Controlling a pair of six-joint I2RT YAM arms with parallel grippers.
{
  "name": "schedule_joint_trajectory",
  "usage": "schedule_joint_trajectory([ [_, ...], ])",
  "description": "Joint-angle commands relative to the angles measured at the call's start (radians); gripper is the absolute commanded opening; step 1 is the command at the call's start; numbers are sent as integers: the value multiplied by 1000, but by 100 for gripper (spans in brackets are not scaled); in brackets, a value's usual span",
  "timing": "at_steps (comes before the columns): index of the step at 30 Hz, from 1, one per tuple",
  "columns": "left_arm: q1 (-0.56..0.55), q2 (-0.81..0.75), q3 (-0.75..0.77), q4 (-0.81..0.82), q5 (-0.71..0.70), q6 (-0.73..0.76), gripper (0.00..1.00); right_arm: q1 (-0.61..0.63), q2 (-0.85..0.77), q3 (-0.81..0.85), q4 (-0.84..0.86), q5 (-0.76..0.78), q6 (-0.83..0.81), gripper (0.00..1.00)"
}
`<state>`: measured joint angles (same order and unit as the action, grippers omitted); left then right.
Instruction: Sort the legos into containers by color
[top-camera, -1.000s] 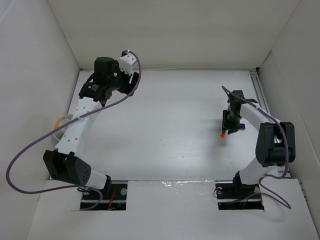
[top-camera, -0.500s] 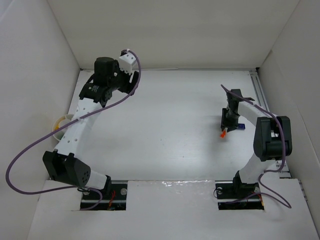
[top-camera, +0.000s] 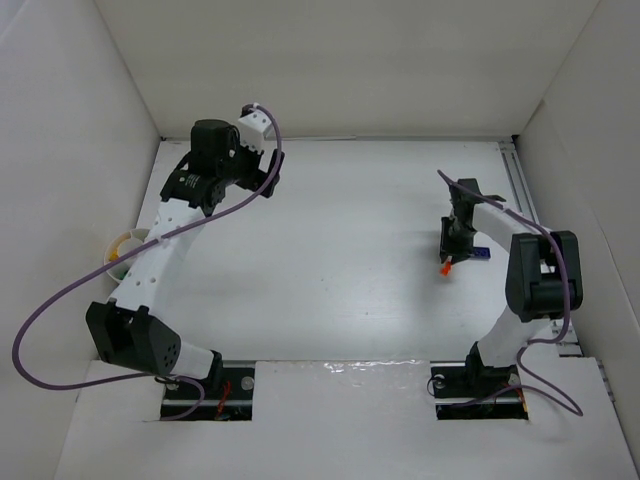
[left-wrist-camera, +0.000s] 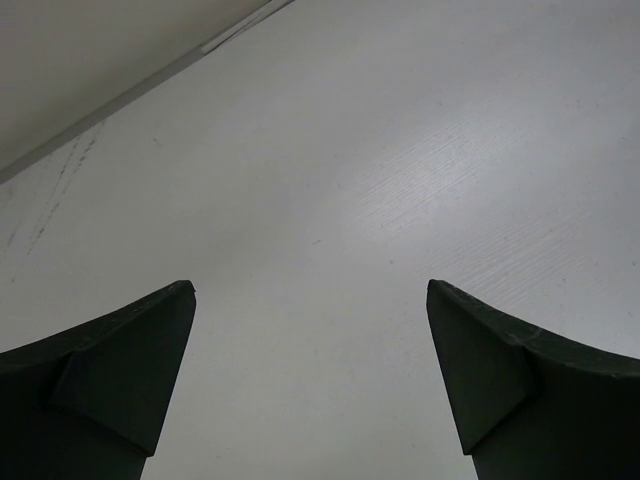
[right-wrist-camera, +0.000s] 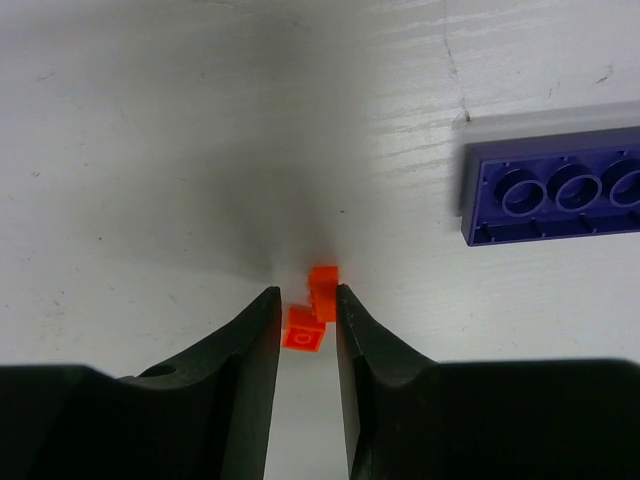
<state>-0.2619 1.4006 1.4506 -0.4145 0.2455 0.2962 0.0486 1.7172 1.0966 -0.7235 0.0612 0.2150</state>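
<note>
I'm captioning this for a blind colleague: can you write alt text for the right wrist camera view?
The black right gripper is closing on small orange legos over the white table. A purple-blue brick lies underside up at the upper right, apart from them.

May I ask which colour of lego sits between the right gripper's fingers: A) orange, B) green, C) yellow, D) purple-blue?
A: the right wrist view shows orange legos between the right gripper's fingers, while the purple-blue lego lies apart on the floor.
</note>
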Motion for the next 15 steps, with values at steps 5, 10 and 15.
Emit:
schedule_joint_trajectory([
  [5, 0, -38, -25, 33, -38, -23, 100, 11, 42, 5, 41, 22, 12, 34],
  [10, 0, -48, -25, 33, -29, -23, 100, 11, 51, 5, 41, 22, 12, 32],
  [15, 0, -48, -35, 33, -29, -3, 100, 11, 51, 5, 41, 22, 12, 27],
])
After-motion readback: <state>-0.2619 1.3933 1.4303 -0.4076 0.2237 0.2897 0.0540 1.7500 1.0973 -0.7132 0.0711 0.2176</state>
